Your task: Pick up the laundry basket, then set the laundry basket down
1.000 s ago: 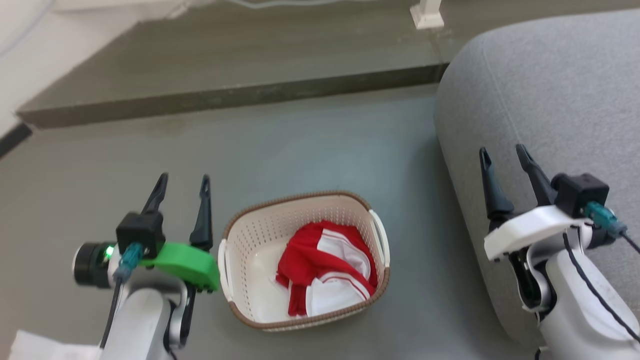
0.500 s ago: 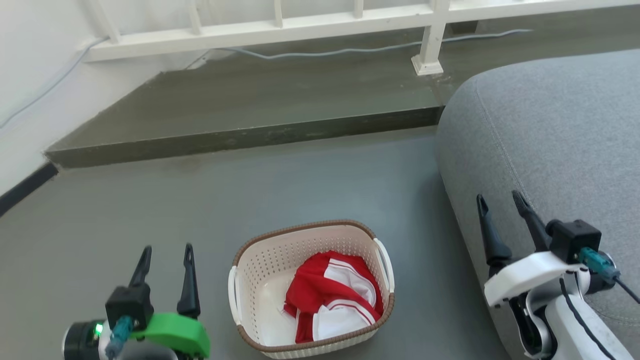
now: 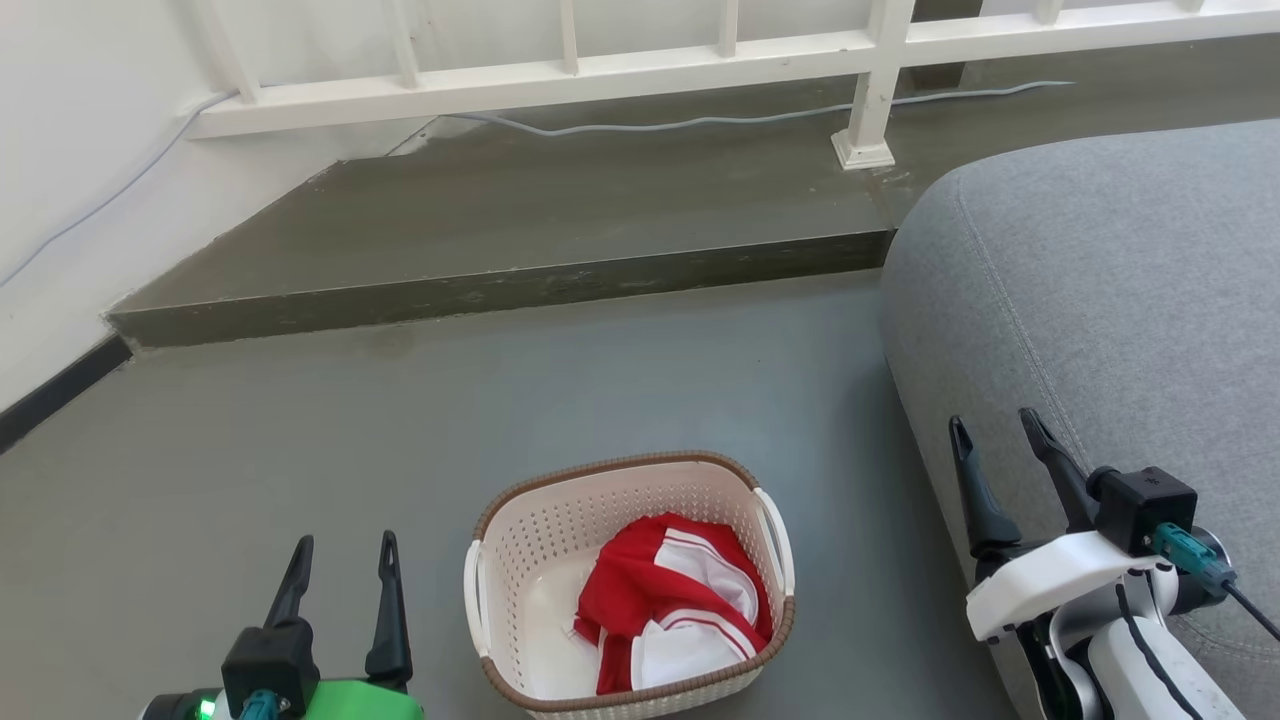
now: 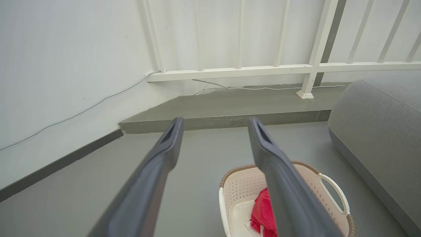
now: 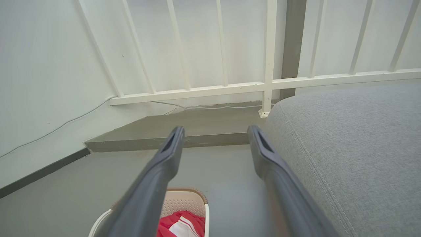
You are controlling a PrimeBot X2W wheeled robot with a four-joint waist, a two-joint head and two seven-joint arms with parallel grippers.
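Note:
The laundry basket stands on the grey floor at the bottom centre of the head view, cream-white and perforated with a brown rim and white side handles. A red and white garment lies inside it. My left gripper is open to the basket's left, apart from it. Open as well, my right gripper hangs to the basket's right, over the edge of the grey sofa. The basket appears low in the left wrist view behind my right finger, and its far end sits low in the right wrist view.
A grey sofa fills the right side. A raised grey step crosses the floor beyond the basket, with a white railing and a cable on it. A white wall with a dark skirting stands at the left.
The head camera has tilted up, so the railing and wall come into view and the basket and both grippers sit lower in the picture. The basket stays on the floor.

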